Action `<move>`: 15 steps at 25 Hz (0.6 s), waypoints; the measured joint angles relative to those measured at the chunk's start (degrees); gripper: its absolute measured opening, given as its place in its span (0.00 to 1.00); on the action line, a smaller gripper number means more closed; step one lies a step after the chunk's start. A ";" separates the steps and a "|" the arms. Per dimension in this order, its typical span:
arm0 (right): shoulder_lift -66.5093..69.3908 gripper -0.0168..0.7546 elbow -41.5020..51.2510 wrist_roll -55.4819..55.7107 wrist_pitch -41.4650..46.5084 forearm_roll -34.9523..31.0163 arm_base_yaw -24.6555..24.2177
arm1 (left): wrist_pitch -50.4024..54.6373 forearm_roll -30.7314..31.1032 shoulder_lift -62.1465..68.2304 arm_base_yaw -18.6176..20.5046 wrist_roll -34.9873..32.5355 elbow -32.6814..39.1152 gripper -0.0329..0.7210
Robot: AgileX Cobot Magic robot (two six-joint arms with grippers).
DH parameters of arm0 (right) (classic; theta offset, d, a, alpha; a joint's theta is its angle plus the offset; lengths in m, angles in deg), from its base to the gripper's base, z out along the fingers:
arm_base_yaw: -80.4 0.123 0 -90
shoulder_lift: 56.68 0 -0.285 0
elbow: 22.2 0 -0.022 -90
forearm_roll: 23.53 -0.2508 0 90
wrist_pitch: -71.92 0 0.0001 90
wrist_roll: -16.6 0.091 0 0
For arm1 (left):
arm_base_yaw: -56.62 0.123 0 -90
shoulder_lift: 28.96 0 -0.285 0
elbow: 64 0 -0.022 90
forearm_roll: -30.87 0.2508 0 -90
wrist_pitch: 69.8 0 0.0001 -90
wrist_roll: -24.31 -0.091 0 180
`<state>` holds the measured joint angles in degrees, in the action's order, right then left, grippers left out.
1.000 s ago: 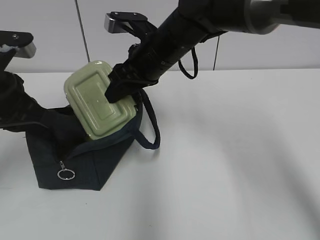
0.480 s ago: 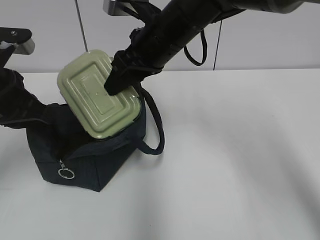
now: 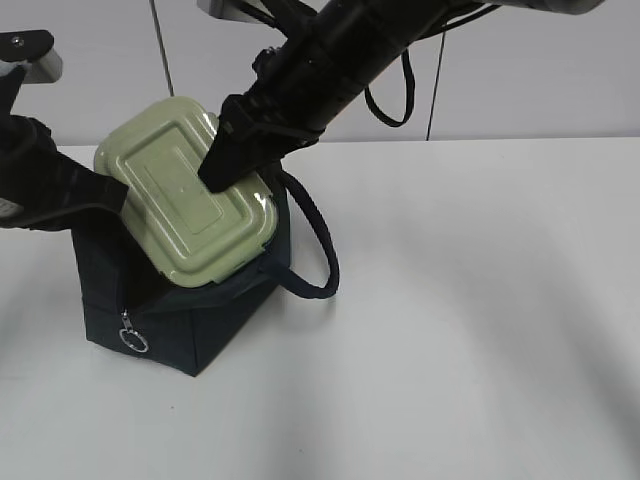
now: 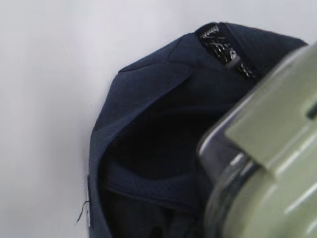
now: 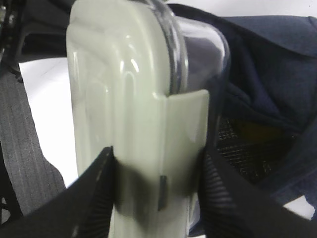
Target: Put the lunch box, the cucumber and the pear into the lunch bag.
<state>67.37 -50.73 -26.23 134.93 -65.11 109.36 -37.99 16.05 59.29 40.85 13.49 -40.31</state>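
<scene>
Box (image 3: pixel 185 200), clamped at its right edge by the right gripper (image 3: pixel 228 160), tilts over the bag (image 3: pixel 175 325) mouth directly below, long axis slanting down-right; left gripper (image 3: pixel 100 195) pinches the bag's left rim.

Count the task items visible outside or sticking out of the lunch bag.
1. The lunch box is tilted, half in the mouth of the lunch bag, clamped by the right gripper. No cucumber or pear shows; they may be hidden inside the bag or out of view.
</scene>
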 joint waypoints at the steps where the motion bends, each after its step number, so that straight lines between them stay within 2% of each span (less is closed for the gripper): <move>1: 0.00 0.48 -0.10 0.46 0.44 0.32 0.00 | -0.76 -0.43 0.00 0.00 0.05 0.00 0.02; 4: 0.00 0.48 -0.10 1.90 2.62 2.08 -0.09 | -3.23 -1.82 0.00 0.35 0.25 0.00 0.02; 10: 0.00 0.48 -0.10 5.64 4.01 9.95 0.10 | -4.37 -3.69 0.00 1.86 0.25 0.00 0.02; 15: 0.33 0.48 -0.10 6.80 1.75 11.25 0.10 | -3.83 -3.75 -0.22 1.89 0.25 0.00 0.02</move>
<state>67.70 -50.83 -19.43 136.68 -53.86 109.46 -41.81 12.29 59.07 42.74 13.73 -40.31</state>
